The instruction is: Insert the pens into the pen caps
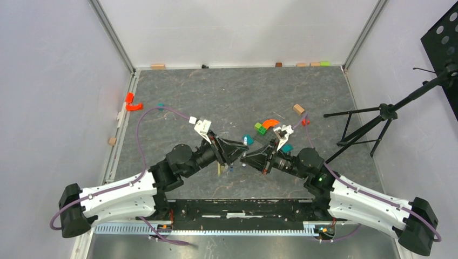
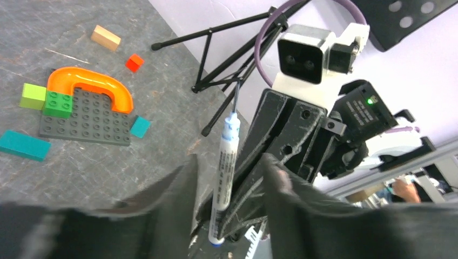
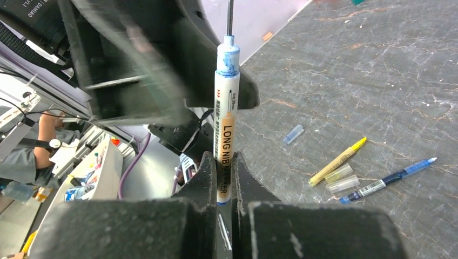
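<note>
ok so the right jaws are clamped tight on the lower barrel of the white marker, holding it upright with the blue collar and that long skinny nib poking up bare, no cap on it; the left jaws are parted a bit and sit either side of the same marker around its middle, with a gap showing on both sides, so I'd say they're not gripping it; looks to me like a mid-air handoff or regrip between the two arms; down on the tabletop, off to the marker's right in the right wrist view, a small bluish cap lies closest to the marker; further out there's a yellow pen with a couple of clear caps right beside it, and a blue pen just past those; as far as I can see nothing's capped yet, so basically the whole job is left
</note>
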{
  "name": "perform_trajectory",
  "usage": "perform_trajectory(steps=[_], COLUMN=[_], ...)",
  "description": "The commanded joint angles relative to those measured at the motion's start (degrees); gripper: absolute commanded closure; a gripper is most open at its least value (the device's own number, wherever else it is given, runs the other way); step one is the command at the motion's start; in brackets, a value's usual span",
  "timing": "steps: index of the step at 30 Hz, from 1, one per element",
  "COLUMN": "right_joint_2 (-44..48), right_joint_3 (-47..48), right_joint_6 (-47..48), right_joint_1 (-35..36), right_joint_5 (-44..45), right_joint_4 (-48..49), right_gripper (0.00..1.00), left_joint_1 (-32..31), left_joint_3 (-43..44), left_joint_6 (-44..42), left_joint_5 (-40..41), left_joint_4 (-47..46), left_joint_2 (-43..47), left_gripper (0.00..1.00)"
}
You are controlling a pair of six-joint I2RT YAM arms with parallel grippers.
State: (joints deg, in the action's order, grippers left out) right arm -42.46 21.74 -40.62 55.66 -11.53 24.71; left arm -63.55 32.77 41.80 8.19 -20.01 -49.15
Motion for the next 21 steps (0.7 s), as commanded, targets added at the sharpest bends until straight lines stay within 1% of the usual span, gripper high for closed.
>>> perform_trajectory(steps=[1,2,4,6,10,13,15,17,21], right_joint_2=[0.3,0.4,0.8,1.4,1.5,1.5,1.4,1.1,0.4], right_joint_3=[4.1,4.6,5.8,6.7,8.3,9.1,9.7,10.5,11.3], right_joint_6=[4.8,5.8,8.9,12.1,16.5,18.8,19.9,20.5,20.1], right_joint_1=[0.1,0.1,0.1,0.1,0.0,0.0,0.0,0.0,0.0], right_joint_5=[0.7,0.7,0.5,-1.1,-8.4,-12.4,-13.1,-13.8,-15.2], right_joint_4=[-1.5,-3.2,-7.2,-10.8,-13.6,-14.7,-15.7,-16.2,-15.5], right_gripper=[1.00,1.00,1.00,1.00,1.00,1.00,1.00,1.00,1.00], left_joint_1=[-0.2,-0.2,-0.2,-0.2,-0.2,-0.2,-0.2,-0.2,-0.2], left_joint_3=[-2.1,-2.7,-2.8,-1.3,1.8,3.7,3.8,3.5,3.7], left_joint_6=[-3.3,-3.9,-5.0,-6.5,-9.3,-10.1,-10.6,-10.6,-10.0], left_joint_5=[-2.3,-2.4,-1.2,-0.8,-5.6,-7.1,-7.4,-7.4,-7.9], left_joint_4=[-2.9,-2.5,1.6,7.1,13.1,16.6,16.9,16.1,14.1], left_joint_2=[3.2,4.2,7.1,9.6,11.9,12.7,13.1,13.0,10.3], left_gripper=[0.25,0.14,0.02,0.00,0.06,0.15,0.19,0.25,0.34])
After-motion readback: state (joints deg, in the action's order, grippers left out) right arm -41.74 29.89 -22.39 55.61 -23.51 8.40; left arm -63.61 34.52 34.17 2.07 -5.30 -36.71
